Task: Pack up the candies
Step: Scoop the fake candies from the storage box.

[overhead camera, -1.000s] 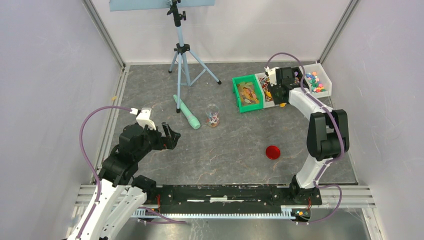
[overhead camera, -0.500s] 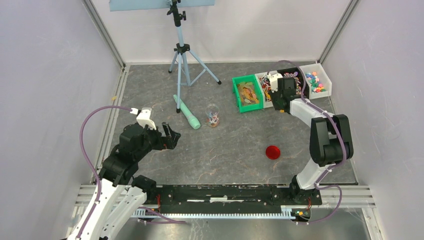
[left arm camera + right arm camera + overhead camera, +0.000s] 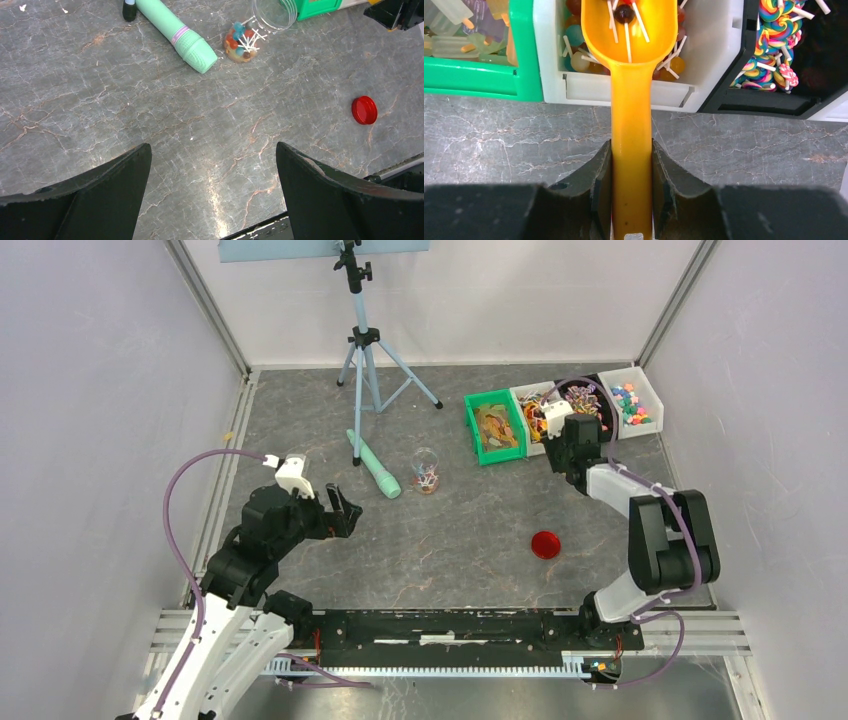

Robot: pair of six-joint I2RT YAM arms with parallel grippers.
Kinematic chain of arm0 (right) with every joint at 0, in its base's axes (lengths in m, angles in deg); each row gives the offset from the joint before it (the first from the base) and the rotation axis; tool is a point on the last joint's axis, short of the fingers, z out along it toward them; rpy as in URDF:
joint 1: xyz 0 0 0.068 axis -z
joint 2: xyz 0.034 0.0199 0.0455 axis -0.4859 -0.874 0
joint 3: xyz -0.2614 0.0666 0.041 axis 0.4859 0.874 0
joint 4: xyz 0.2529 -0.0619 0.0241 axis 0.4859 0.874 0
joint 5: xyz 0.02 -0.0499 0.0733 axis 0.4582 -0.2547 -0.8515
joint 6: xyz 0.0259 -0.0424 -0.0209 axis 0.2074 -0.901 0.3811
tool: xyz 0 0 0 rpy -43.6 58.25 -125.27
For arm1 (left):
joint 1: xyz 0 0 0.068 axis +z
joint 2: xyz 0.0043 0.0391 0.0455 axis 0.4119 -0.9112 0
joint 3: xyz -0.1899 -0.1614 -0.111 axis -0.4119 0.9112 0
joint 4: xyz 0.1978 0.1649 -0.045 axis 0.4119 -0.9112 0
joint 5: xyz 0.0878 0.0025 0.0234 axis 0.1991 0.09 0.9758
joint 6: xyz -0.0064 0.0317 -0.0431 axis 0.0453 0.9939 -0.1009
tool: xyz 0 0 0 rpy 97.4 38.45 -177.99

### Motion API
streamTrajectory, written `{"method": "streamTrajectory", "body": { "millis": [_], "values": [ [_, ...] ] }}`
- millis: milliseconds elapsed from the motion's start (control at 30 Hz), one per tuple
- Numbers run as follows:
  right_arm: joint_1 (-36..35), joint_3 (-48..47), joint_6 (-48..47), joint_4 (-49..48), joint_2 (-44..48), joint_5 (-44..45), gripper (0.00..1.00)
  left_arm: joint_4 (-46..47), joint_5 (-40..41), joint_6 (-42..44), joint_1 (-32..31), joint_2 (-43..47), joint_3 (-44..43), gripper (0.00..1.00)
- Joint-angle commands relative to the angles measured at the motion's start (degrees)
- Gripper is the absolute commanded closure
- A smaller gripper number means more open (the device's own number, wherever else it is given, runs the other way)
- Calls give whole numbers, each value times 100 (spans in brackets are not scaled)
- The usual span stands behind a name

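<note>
Right tool (image 3: 631, 155) is clamped on the handle of the orange scoop (image 3: 631, 100), its jaws only partly apart with the handle filling the gap. The scoop's bowl reaches over the white bin (image 3: 574, 90) and has a few candies (image 3: 625, 13) in it, little balls on white sticks, with more piled in the bin underneath. There's a green bin (image 3: 474, 80) on one side and a black bin (image 3: 769, 97) on the other. Left tool (image 3: 212, 149) hangs over the worktop (image 3: 200, 125) spread wide, nothing in it. Ahead of it is a clear jar (image 3: 274, 12) with a small clump of candies at the bottom. I think it's upright, but the angle's rough. A mint green tube (image 3: 175, 32) lies near it, and a red lid (image 3: 364, 110) sits well apart.
</note>
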Motion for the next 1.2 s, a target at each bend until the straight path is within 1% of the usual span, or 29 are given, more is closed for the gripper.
{"method": "streamTrajectory", "body": {
  "millis": [0,267,500,667,900,1067,1167],
  "values": [
    [7,413,-67,-804,408,-236,100,170,74,52,-26,24,-32,0],
    [17,923,12,-1533,827,-44,100,165,76,53,-23,20,-31,0],
    [18,898,-10,-1432,1191,29,100,164,91,52,-26,37,-33,0],
    [14,718,-32,-1068,1378,-2,100,155,99,53,-22,58,-29,0],
    [12,391,43,-323,1735,-295,100,140,135,48,-24,111,-44,0],
    [-1,180,285,-34,1980,-839,100,136,130,39,-21,146,-42,0],
    [-104,75,407,172,2117,-942,100,112,138,30,-25,132,-55,0]
  ]
}}
